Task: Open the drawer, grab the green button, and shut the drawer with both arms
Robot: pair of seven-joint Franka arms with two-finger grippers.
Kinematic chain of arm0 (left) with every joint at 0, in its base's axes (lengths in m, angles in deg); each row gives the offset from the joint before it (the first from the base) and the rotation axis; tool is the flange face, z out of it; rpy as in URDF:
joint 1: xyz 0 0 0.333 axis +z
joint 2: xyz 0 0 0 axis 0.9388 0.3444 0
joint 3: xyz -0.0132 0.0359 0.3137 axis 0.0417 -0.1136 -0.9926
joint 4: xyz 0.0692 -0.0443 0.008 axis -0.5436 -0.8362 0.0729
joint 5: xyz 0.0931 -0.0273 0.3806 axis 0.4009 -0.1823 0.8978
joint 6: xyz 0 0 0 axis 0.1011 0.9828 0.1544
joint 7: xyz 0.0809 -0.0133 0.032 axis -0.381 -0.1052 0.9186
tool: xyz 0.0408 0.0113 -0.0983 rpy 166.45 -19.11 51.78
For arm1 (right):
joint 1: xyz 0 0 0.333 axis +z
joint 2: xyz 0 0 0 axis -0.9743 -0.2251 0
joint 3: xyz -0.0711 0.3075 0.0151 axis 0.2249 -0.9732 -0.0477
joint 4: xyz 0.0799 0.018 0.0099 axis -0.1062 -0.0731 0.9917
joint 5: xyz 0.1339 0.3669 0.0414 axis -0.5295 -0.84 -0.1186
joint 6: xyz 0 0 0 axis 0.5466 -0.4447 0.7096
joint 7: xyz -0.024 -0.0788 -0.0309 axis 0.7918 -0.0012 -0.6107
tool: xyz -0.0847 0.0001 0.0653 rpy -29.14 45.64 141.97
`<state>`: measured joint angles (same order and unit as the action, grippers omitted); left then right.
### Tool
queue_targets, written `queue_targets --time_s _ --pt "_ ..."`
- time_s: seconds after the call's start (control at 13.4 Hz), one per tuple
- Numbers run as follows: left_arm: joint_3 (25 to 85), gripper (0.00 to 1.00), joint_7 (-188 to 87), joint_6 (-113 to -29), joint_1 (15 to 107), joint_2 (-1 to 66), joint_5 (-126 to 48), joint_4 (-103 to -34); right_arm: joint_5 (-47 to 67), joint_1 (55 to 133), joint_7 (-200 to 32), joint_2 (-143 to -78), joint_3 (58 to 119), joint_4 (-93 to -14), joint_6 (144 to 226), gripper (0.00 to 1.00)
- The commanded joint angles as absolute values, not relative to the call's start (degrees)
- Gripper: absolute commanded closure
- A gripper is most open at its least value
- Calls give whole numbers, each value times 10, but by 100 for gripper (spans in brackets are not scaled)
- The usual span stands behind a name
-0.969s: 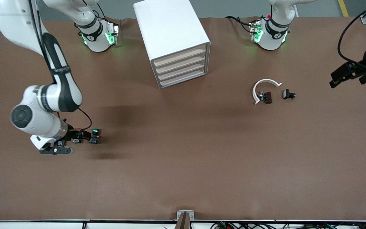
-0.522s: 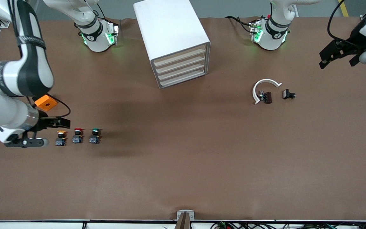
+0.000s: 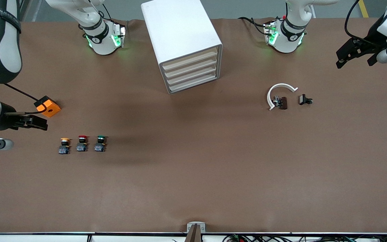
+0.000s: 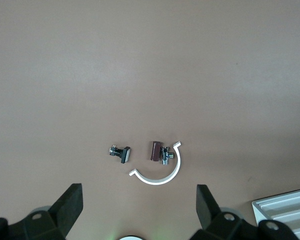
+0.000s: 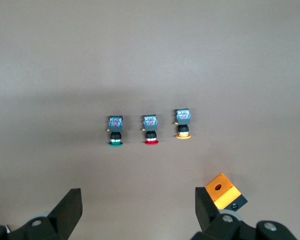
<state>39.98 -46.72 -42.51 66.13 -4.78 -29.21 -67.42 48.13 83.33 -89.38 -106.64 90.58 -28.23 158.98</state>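
Observation:
The white cabinet [image 3: 183, 40] stands between the arms' bases, all four cream drawer fronts flush. The third drawer [image 3: 193, 77] is shut. The green-capped button [image 3: 100, 144] stands on the table toward the right arm's end, at one end of a row of three; it also shows in the right wrist view [image 5: 115, 132]. My right gripper [image 3: 28, 134] hangs open and empty over the table at that end, apart from the row [image 5: 137, 200]. My left gripper [image 3: 354, 63] is open and empty over the left arm's end of the table [image 4: 140, 197].
A red-capped button [image 3: 83, 144] and a yellow-capped button [image 3: 65, 146] stand beside the green one. An orange block [image 3: 48, 106] sits by the right gripper. A white curved piece [image 3: 281, 89], a brown part [image 3: 283, 103] and a black part [image 3: 305, 99] lie toward the left arm's end.
My right gripper has drawn away from the row of buttons toward the right arm's end, uncovering the red and yellow ones. The left gripper has moved toward its base. The buttons have not moved.

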Motion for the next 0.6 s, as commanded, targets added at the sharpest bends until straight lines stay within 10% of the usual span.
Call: queue_targets --time_s 0.0,0.52 --pt "395 0 -470 -428 659 -28 -292 -654 479 819 -845 -1029 897 -278 1558 0" --pt "395 0 -470 -428 660 16 -286 -610 466 774 -803 -966 900 -282 1475 0"
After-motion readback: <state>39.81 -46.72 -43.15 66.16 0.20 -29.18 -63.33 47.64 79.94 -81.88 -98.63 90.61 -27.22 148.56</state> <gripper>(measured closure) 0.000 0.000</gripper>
